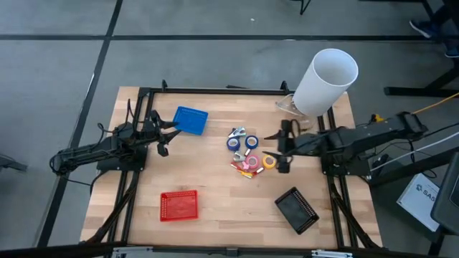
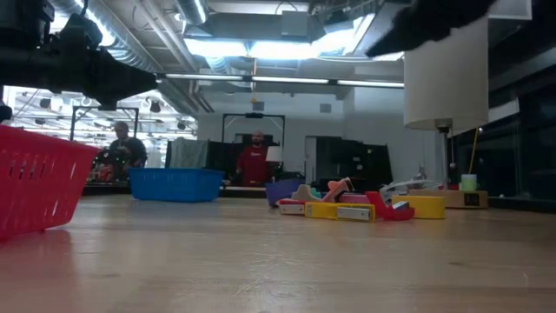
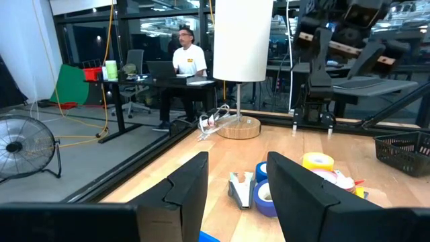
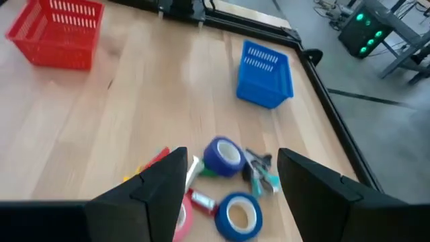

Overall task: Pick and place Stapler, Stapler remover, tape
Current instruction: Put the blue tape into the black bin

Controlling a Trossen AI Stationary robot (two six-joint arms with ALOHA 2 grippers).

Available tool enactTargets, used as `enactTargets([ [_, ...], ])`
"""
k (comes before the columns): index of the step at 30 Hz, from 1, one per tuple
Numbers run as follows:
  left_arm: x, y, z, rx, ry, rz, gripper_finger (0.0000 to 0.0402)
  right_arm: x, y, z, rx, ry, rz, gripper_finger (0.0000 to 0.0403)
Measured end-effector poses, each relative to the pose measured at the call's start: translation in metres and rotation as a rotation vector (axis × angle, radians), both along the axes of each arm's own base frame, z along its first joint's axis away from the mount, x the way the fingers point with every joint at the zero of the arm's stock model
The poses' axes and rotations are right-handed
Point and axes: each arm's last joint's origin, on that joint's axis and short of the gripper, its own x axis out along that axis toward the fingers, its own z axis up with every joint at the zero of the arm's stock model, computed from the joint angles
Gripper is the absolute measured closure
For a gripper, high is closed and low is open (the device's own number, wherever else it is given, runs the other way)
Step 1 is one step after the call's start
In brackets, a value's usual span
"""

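At frame center, right gripper [image 1: 285, 149] w/ fingers apart beside tape [image 1: 234, 142] pile; left gripper [image 1: 162, 133] apart near blue basket [image 1: 191, 120]. No legible labels.

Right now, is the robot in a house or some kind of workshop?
Probably a lab or open office, not a house. Bare pipes and strip lights run across the ceiling, a person sits at a desk with a computer in front of glass, and a floor fan stands beside the wooden table.
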Motion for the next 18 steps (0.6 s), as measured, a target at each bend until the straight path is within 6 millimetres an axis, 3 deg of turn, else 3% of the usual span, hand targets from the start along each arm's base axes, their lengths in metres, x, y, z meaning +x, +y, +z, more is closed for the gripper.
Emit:
enactTargets([
  [5, 0.0, 0.0, 0.0, 0.0, 0.0, 0.0, 0.0253, 0.043, -0.008, 0.004, -0.023, 0.082, 0.053, 0.0169],
  [9, 0.0, 0.0, 0.0, 0.0, 0.0, 0.0, 0.0253, 0.07, -0.022, -0.011, -0.016, 0.179, 0.13, 0.0169],
  [18, 0.0, 0.0, 0.0, 0.0, 0.0, 0.0, 0.0253, 0.089, -0.061, -0.064, -0.064, 0.435, 0.097, 0.0178],
])
